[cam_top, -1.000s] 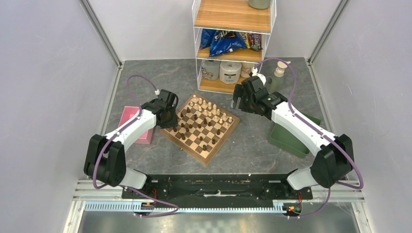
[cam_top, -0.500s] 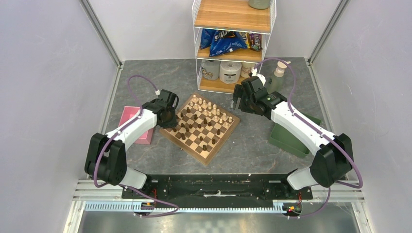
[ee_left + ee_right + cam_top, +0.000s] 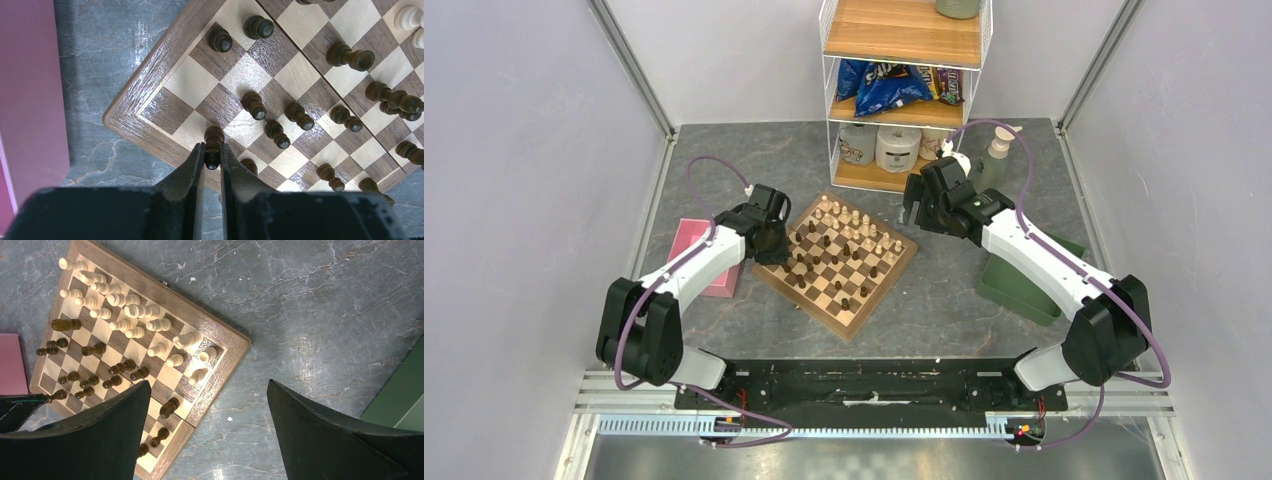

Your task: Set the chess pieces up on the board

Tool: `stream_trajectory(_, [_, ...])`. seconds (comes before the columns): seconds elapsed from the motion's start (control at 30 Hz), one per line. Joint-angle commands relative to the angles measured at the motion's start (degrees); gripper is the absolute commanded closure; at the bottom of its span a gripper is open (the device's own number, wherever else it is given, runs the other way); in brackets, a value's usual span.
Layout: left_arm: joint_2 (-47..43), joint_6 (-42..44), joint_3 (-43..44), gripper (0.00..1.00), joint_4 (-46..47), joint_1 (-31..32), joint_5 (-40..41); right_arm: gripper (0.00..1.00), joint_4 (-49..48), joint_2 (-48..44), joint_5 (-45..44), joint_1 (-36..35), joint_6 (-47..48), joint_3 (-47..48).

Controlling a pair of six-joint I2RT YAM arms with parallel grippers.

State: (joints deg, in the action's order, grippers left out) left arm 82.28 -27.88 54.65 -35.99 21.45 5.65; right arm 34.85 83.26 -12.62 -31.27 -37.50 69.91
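- the grey stone-look table (image 3: 944,300) carries everything; a wire shelf (image 3: 904,60) with wooden boards stands at its far edge.
- the chessboard (image 3: 845,331) lies in the middle of the table, turned so that one corner points at the arms.
- a green tray (image 3: 1024,285) sits to the right of the board and an open pink box (image 3: 704,258) to its left, both off the board.
- the right gripper (image 3: 207,385) hangs over the bare table, just beyond the board's right corner. its jaws are spread wide and there is nothing between them.
- the left gripper (image 3: 212,146) is down at the board's left corner, on the side by the pink box. its jaws are drawn in to a narrow gap.
- the pale pieces (image 3: 125,310) crowd the far side of the board, while the dark pieces (image 3: 824,262) are scattered over the nearer squares.
- one dark piece (image 3: 214,136) sits in that narrow gap, with a finger against each side. it is over the row of squares next to the border, near the left corner.
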Motion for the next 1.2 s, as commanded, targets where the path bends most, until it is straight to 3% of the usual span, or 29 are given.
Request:
stream_trajectory(0.0, [-3.63,-0.96,-0.39,0.87,-0.65,0.12,-1.85,0.06,0.17,-0.17,0.17,0.14,-0.15,2.38])
stream_trajectory(0.33, [-4.36,-0.41,-0.54,0.87,-3.88,0.96,-2.86,0.06,0.19,-0.51,0.48,0.12,-0.81,1.9])
stream_trajectory(1.17, [-0.98,-2.63,1.16,0.86,-4.05,5.22,3.33,0.06,0.2,-0.27,0.24,0.15,-0.54,1.63])
